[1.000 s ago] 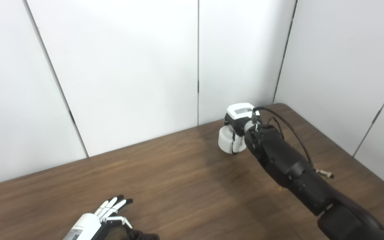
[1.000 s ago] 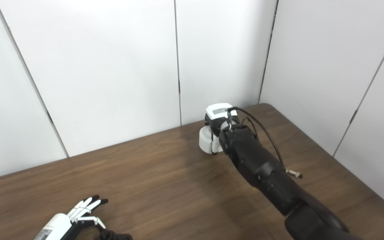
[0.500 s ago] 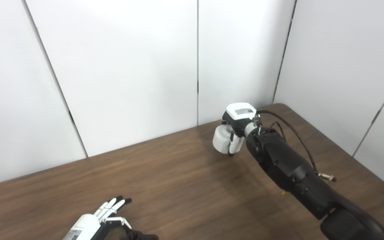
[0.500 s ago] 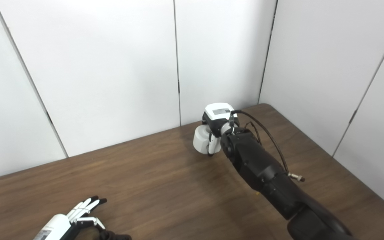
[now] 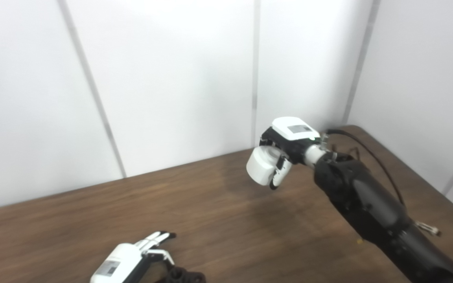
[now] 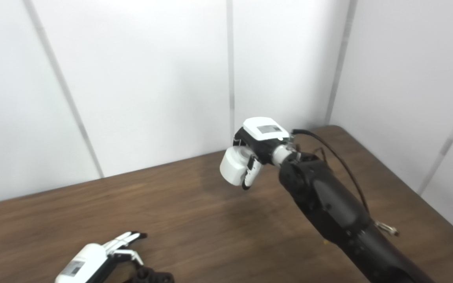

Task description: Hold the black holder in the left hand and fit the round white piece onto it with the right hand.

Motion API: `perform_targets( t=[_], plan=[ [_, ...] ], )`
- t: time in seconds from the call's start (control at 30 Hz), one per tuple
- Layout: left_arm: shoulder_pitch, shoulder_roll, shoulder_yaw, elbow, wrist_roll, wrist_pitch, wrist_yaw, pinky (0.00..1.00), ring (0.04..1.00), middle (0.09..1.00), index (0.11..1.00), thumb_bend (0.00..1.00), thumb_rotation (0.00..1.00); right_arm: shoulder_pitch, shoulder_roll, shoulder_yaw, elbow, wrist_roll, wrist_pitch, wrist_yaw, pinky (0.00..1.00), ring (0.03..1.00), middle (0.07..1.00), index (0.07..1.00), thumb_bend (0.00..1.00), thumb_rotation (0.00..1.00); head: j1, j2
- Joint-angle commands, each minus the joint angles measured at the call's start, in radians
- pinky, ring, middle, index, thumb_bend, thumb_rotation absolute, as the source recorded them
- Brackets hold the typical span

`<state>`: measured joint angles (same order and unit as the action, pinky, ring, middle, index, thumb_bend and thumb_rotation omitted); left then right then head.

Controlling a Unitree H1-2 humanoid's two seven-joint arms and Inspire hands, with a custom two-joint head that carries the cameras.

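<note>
The round white piece [image 5: 261, 166] is up off the table [image 5: 218, 212], gripped in the right hand [image 5: 280, 155] near the far right part of the table, fingers wrapped round its side with its flat end pointing left and a bit down. The black holder [image 5: 181, 276] is just a dark shape at the bottom edge, well apart from the white piece toward the near left, right under the left hand [image 5: 138, 257]. Left hand looks loosely spread above it with fingers apart; whether it actually has the holder I cannot tell, most of it is cut off by the frame. Risks, as a guess: the holder may not be held firm yet, so pressing the white piece on could shove it along the table or tip it. The white piece is held from the side only, and it could twist in the fingers during the long carry across. The holder being half out of view makes lining up chancy, and the piece is tilted, so it may go on crooked. Versus a second ago: the white piece has lifted clear of the table and swung a little left with the wrist turned; the whole view has shifted too, so the camera moved; the left hand looks much the same over the holder
</note>
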<state>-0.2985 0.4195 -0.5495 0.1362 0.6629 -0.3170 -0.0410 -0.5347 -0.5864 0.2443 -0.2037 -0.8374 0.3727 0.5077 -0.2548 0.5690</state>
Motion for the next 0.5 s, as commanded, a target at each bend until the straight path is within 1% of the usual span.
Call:
perform_targets(
  t=[0.0, 0.03, 0.07, 0.1, 0.13, 0.17, 0.23, 0.33, 0.37, 0.4, 0.47],
  plan=[
    [0.061, -0.006, -0.061, 0.049, 0.070, 0.040, -0.100, 0.85, 0.961, 0.939, 0.489, 0.52, 0.06, -0.037, -0.031, -0.001, -0.075, 0.019, -0.046, 0.028, 0.80, 0.477, 0.452, 0.509, 0.52, 0.00, 0.016, 0.010],
    [0.058, -0.014, -0.062, 0.049, 0.074, 0.052, -0.107, 0.86, 0.969, 0.944, 0.489, 0.52, 0.06, -0.037, -0.035, 0.005, -0.097, 0.025, -0.063, 0.039, 0.81, 0.485, 0.451, 0.510, 0.52, 0.00, 0.038, 0.026],
    [0.057, -0.019, -0.063, 0.048, 0.077, 0.061, -0.111, 0.87, 0.977, 0.950, 0.489, 0.52, 0.06, -0.036, -0.037, 0.007, -0.111, 0.029, -0.075, 0.047, 0.80, 0.487, 0.451, 0.508, 0.52, 0.00, 0.038, 0.026],
    [0.053, -0.028, -0.065, 0.049, 0.079, 0.077, -0.118, 0.88, 0.981, 0.953, 0.489, 0.52, 0.06, -0.034, -0.041, 0.012, -0.129, 0.044, -0.106, 0.051, 0.80, 0.488, 0.451, 0.507, 0.52, 0.00, 0.072, 0.048],
    [0.050, -0.036, -0.066, 0.050, 0.081, 0.090, -0.123, 0.90, 0.993, 0.962, 0.490, 0.52, 0.06, -0.032, -0.045, 0.013, -0.141, 0.060, -0.132, 0.054, 0.79, 0.480, 0.452, 0.507, 0.52, 0.00, 0.090, 0.061],
    [0.046, -0.043, -0.067, 0.056, 0.083, 0.099, -0.120, 0.91, 0.997, 0.966, 0.490, 0.52, 0.06, -0.031, -0.047, 0.019, -0.156, 0.069, -0.158, 0.059, 0.80, 0.473, 0.453, 0.509, 0.52, 0.00, 0.096, 0.065],
    [0.038, -0.056, -0.069, 0.063, 0.088, 0.120, -0.120, 0.93, 1.000, 0.975, 0.490, 0.52, 0.06, -0.028, -0.051, 0.021, -0.175, 0.088, -0.200, 0.068, 0.80, 0.453, 0.452, 0.519, 0.52, 0.00, 0.136, 0.090],
    [0.025, -0.075, -0.076, 0.077, 0.093, 0.135, -0.113, 0.95, 1.000, 0.980, 0.490, 0.52, 0.07, -0.025, -0.054, 0.018, -0.189, 0.112, -0.246, 0.081, 0.80, 0.470, 0.433, 0.514, 0.52, 0.00, 0.187, 0.118],
    [0.021, -0.080, -0.078, 0.086, 0.095, 0.133, -0.105, 0.95, 1.000, 0.980, 0.490, 0.52, 0.07, -0.023, -0.053, 0.019, -0.192, 0.118, -0.260, 0.084, 0.80, 0.474, 0.429, 0.512, 0.52, 0.00, 0.192, 0.120],
    [0.017, -0.086, -0.080, 0.091, 0.097, 0.135, -0.100, 0.94, 1.000, 0.978, 0.490, 0.52, 0.07, -0.022, -0.052, 0.020, -0.198, 0.123, -0.269, 0.091, 0.80, 0.475, 0.423, 0.511, 0.52, 0.00, 0.212, 0.128],
    [0.012, -0.094, -0.083, 0.092, 0.100, 0.145, -0.105, 0.95, 1.000, 0.981, 0.490, 0.52, 0.07, -0.020, -0.049, 0.023, -0.207, 0.125, -0.286, 0.102, 0.81, 0.473, 0.414, 0.510, 0.52, 0.00, 0.231, 0.135]
  ],
)
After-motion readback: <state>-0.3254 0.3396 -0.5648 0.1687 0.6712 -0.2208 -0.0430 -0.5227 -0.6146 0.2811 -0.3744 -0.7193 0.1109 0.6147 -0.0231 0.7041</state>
